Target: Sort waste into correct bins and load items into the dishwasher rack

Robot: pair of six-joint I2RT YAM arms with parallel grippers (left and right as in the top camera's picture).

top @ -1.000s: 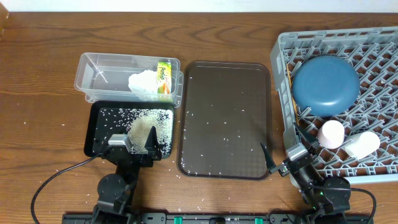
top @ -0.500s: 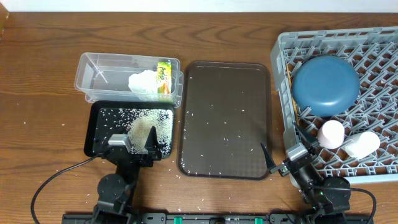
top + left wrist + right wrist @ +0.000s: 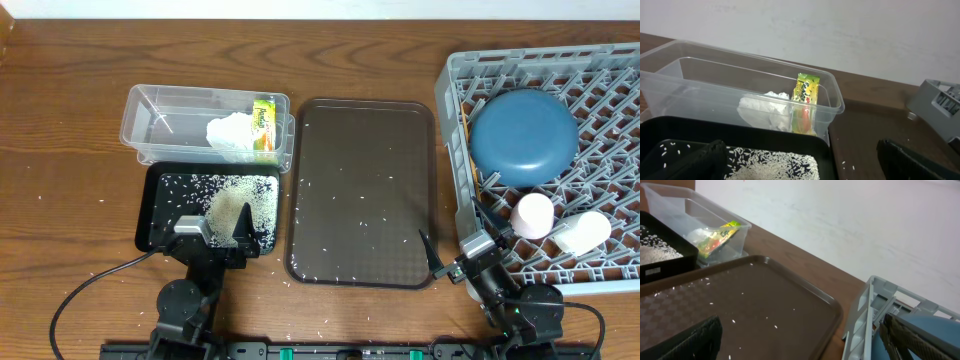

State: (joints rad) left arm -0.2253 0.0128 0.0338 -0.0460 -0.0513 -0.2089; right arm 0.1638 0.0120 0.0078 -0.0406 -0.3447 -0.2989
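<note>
The clear tub (image 3: 145, 125) holds the crumpled white tissue (image 3: 229, 132) and the yellow-green wrapper (image 3: 264, 124); both show in the left wrist view, tissue (image 3: 767, 107) and wrapper (image 3: 805, 97). The black tray (image 3: 158, 205) holds a pile of white rice (image 3: 235, 205). The grey rack (image 3: 455, 110) holds the blue bowl (image 3: 523, 136) upside down and two white cups (image 3: 533, 214), (image 3: 583, 231). My left gripper (image 3: 212, 232) is open and empty over the black tray's near edge. My right gripper (image 3: 455, 258) is open and empty at the rack's front left corner. What looks like a chopstick lies along the rack's left side.
A flat brown serving tray (image 3: 362, 190) with scattered rice grains lies between the bins and the rack. Loose grains dot the wooden table near the front edge (image 3: 300, 290). A black cable (image 3: 80, 290) runs at the front left.
</note>
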